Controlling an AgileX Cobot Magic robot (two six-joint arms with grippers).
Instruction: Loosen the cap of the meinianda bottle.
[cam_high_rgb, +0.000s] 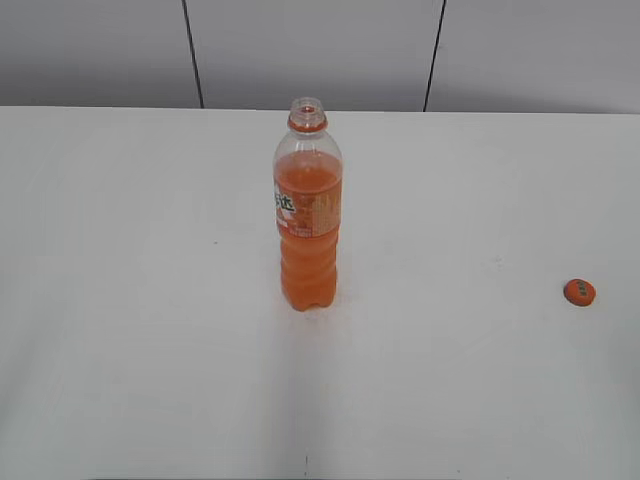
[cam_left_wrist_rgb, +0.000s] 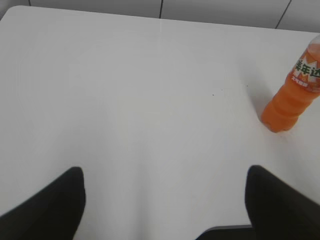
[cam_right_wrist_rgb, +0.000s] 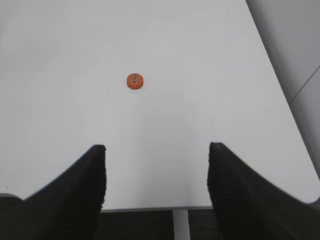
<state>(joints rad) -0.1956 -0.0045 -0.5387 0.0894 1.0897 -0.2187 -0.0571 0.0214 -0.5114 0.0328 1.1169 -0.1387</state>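
Observation:
The meinianda bottle (cam_high_rgb: 308, 215) stands upright mid-table, orange liquid inside, its mouth bare with only the orange neck ring around it. In the left wrist view the bottle (cam_left_wrist_rgb: 295, 95) shows at the far right edge, well away from my left gripper (cam_left_wrist_rgb: 165, 175), which is open with nothing between its black fingers. The cap (cam_high_rgb: 579, 292) lies alone on the table at the right, off the bottle. In the right wrist view the cap (cam_right_wrist_rgb: 135, 81) rests ahead of my open right gripper (cam_right_wrist_rgb: 156, 150), apart from its fingers. Neither arm appears in the exterior view.
The white table (cam_high_rgb: 150, 300) carries only the bottle and the cap. Its near edge (cam_right_wrist_rgb: 150, 209) runs just under my right gripper, and its right edge (cam_right_wrist_rgb: 280, 90) borders a grey wall. A panelled wall (cam_high_rgb: 320, 50) stands behind the table.

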